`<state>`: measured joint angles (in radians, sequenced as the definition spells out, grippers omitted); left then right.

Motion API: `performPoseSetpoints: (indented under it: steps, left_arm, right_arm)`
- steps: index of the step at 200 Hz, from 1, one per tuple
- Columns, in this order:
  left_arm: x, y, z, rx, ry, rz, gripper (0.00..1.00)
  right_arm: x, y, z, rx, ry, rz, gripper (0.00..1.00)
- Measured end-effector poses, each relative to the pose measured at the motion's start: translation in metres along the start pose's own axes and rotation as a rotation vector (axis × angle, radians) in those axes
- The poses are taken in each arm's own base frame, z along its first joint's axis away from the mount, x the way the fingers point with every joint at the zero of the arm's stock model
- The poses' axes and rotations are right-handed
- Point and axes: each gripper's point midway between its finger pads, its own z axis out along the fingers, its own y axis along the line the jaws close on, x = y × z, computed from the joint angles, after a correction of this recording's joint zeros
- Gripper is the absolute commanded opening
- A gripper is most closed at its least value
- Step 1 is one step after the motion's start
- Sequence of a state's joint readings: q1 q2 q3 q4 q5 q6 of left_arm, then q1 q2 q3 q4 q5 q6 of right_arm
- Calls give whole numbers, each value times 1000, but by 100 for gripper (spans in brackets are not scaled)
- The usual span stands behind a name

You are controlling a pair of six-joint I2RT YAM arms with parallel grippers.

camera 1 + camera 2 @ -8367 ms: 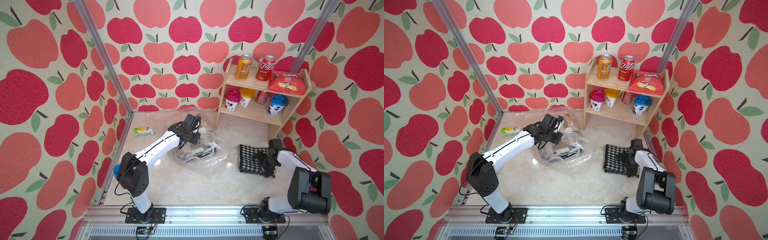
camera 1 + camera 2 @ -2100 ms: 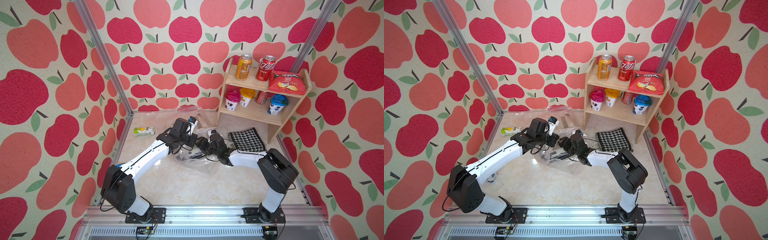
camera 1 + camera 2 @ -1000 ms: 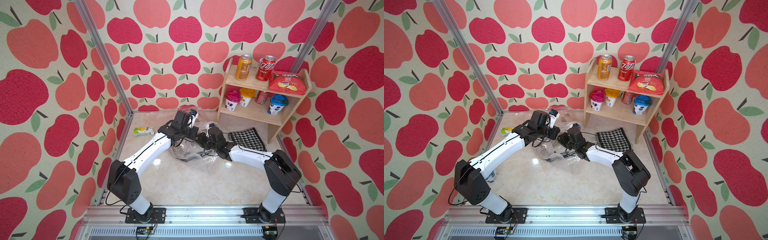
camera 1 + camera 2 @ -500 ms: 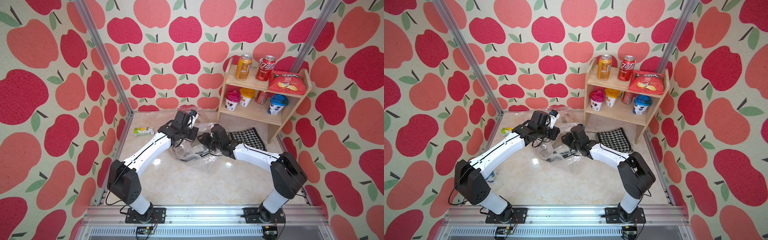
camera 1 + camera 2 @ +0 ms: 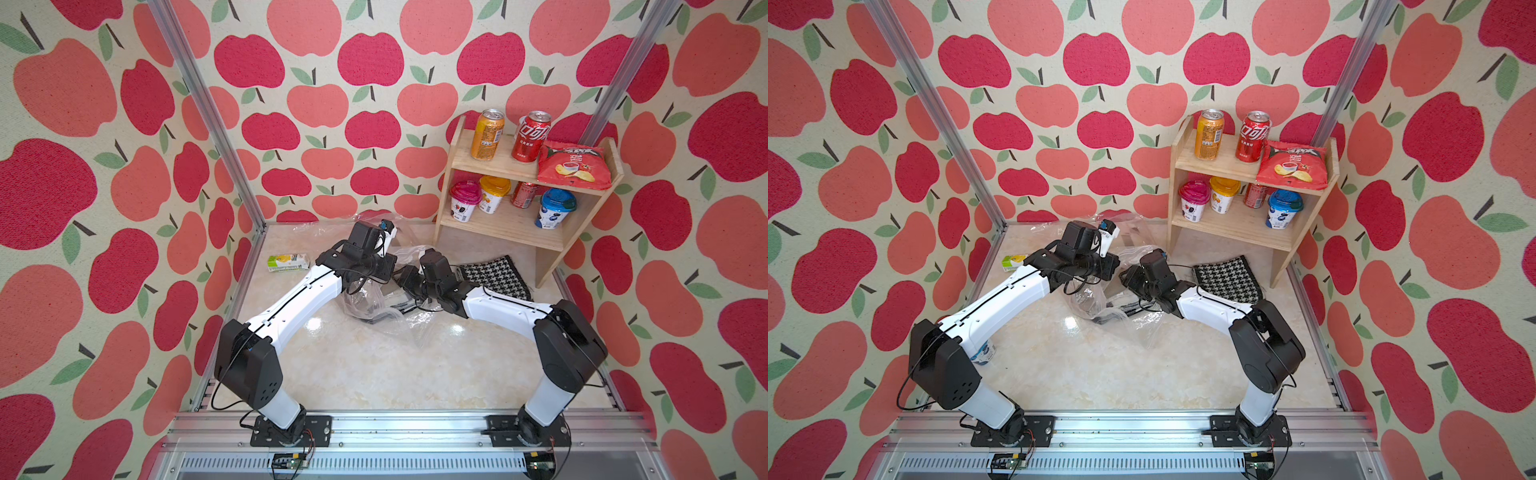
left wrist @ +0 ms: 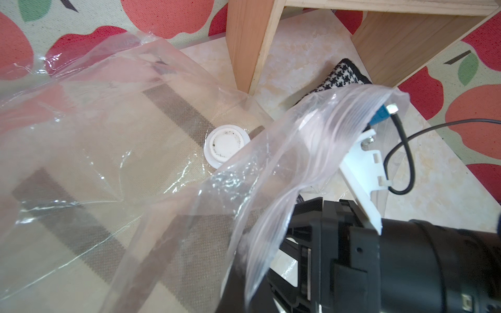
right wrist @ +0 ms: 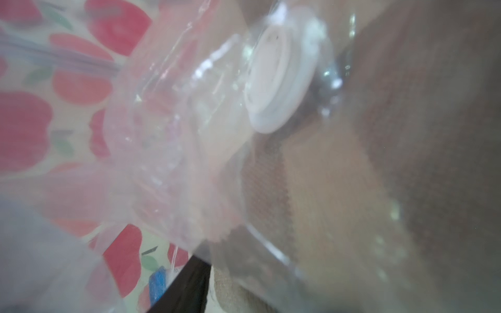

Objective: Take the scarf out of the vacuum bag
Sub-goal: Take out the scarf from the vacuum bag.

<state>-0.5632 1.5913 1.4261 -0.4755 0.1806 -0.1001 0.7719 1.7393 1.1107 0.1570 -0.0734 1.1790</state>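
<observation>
Top views: the vacuum bag (image 5: 376, 305) (image 5: 1090, 305) is lying mid-table, long axis running 12 to 5 o'clock; the left gripper (image 5: 388, 270) is pinching its film. The houndstooth scarf (image 5: 492, 276) is lying outside at 3 o'clock, beside the wooden shelf (image 5: 505, 226), where a red can (image 5: 531, 135) is bearing white Chinese script.
Left wrist view: the right gripper (image 6: 276, 260) is holding its jaws apart under film.
Right wrist view: the valve cap (image 7: 273, 76) is showing, blurred.

Apple-print walls (image 5: 332, 120), pale marble-look floor (image 5: 374, 374), small wooden shelf (image 5: 556, 258) in far right corner
</observation>
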Motion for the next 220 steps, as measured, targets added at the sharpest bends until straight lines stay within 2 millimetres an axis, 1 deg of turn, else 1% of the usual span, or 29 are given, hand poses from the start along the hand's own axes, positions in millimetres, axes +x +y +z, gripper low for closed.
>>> performPoseSetpoints:
  steps: [15,24,53,66,120,149,177,220]
  left_arm:
    - [0,0,0,0,0,0,0]
    - [0,0,0,0,0,0,0]
    - [0,0,0,0,0,0,0]
    - [0,0,0,0,0,0,0]
    - [0,0,0,0,0,0,0]
    - [0,0,0,2,0,-11,0]
    - [0,0,2,3,3,-15,0]
    - [2,1,8,1,16,-17,0]
  right_arm:
    - [3,-3,5,1,11,13,53]
    - [4,-4,8,-2,16,20,49]
    - [4,1,12,-32,11,36,11]
    - [3,6,12,-48,8,37,0]
    - [-1,21,10,-112,-7,22,0]
    - [3,30,6,-136,-9,11,0]
    - [7,38,-4,-152,-21,-13,0]
    - [7,39,-20,-153,-44,-37,0]
